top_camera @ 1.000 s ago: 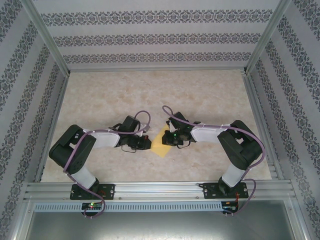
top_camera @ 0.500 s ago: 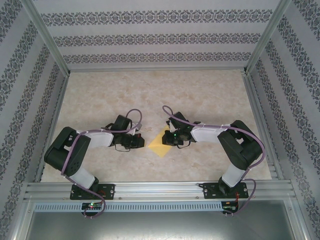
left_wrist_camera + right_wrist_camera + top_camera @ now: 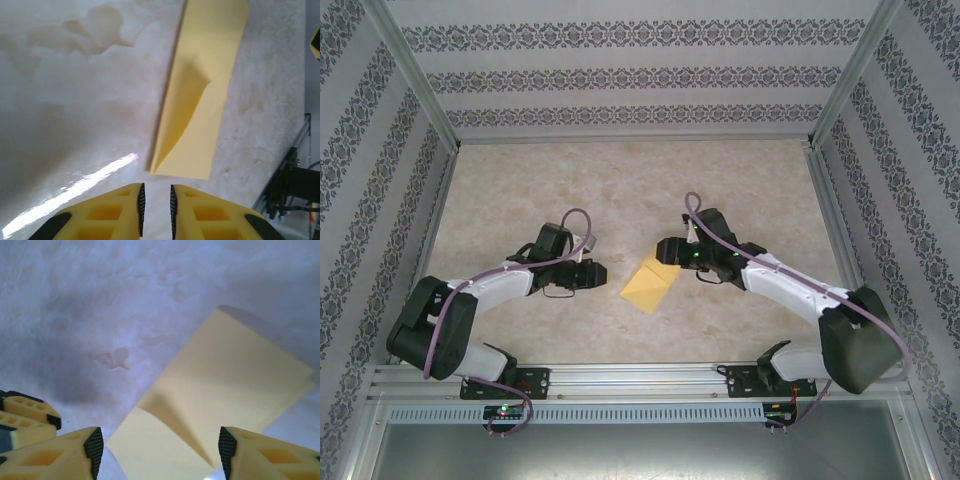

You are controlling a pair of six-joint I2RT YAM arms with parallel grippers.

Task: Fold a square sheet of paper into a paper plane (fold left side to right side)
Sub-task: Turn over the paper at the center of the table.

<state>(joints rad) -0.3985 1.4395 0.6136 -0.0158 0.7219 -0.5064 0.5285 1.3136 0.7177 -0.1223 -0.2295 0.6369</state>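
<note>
The square sheet of paper (image 3: 650,284) lies folded to a yellow rectangle on the beige marbled floor, its top layer bulging up along a slanting ridge (image 3: 200,100) (image 3: 225,380). My left gripper (image 3: 599,272) is a short way left of it, a little above the floor. Its jaws (image 3: 156,202) stand a narrow gap apart with nothing between them. My right gripper (image 3: 665,250) hovers over the sheet's far right corner. It is wide open (image 3: 160,447), the paper lying below and between the fingers, untouched.
Patterned walls (image 3: 620,75) enclose the floor on three sides, with aluminium posts at the corners. An aluminium rail (image 3: 640,378) carrying both arm bases runs along the near edge. Bare floor (image 3: 620,190) stretches behind the paper.
The right gripper opened, let go of the paper and drew up and back. The left arm pulled away leftward and its jaws parted slightly. The folded sheet stayed on the floor.
</note>
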